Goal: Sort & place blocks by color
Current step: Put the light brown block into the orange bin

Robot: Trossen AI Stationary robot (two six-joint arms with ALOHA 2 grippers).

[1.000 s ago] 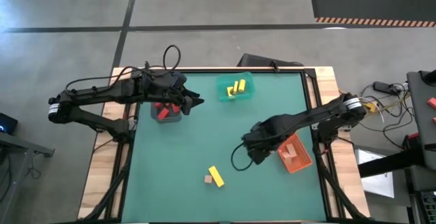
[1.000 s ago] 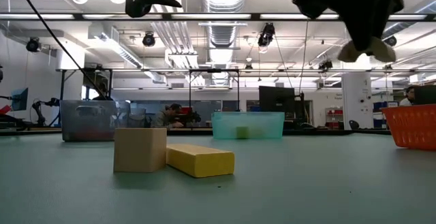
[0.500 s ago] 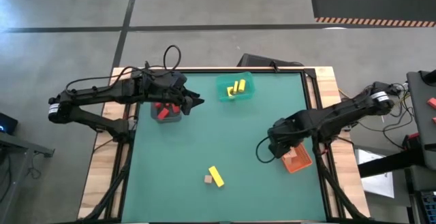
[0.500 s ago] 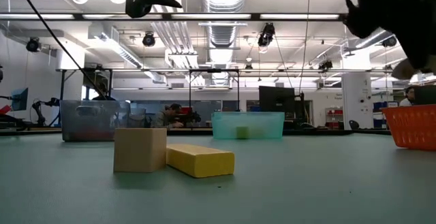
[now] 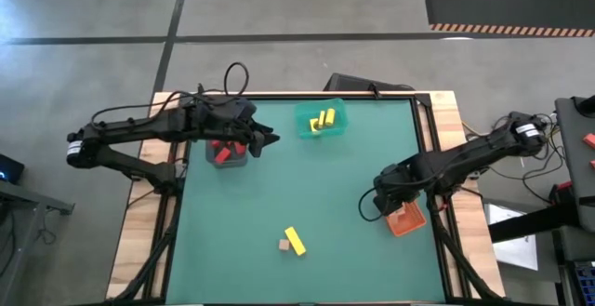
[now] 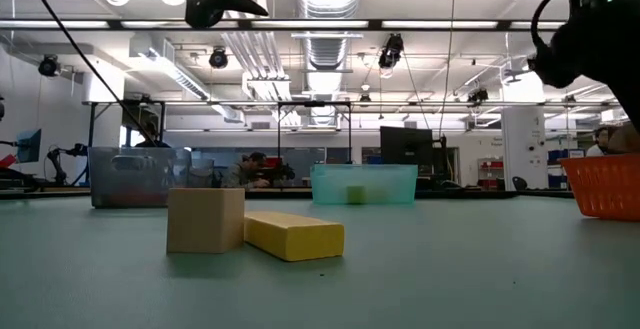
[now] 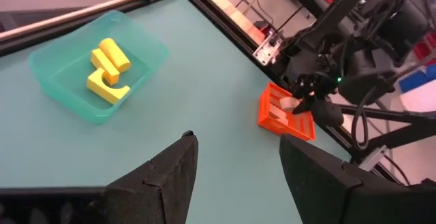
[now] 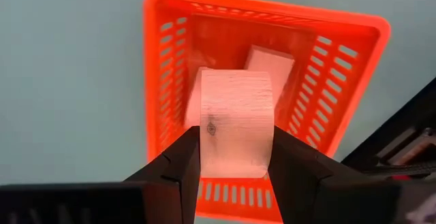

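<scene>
My right gripper (image 5: 392, 197) is shut on a tan wooden block (image 8: 235, 122) above the orange bin (image 8: 340, 74) at the table's right, which holds tan blocks (image 8: 269, 60). A tan cube (image 5: 283, 245) and a yellow bar (image 5: 295, 240) lie side by side on the green table near its front edge. They also show in the low view as cube (image 6: 205, 219) and bar (image 6: 293, 235). My left gripper (image 5: 265, 140) is open and empty, held high beside the grey bin (image 5: 226, 153) of red blocks at the far left. My right gripper pinches the tan block's two opposite sides (image 8: 204, 125) between its two fingers. The fingers come from above, pointing down. The block is lifted clear, over the orange bin's open top.
A teal bin (image 5: 321, 120) with yellow blocks (image 7: 105, 71) stands at the far middle. The orange bin (image 5: 406, 220) sits close to the table's right edge. Bare green table lies between the bins and the two loose blocks.
My right gripper has carried the tan block from just left of the orange bin toward the right edge and downward, ending over the bin. It has stayed shut on the block.
</scene>
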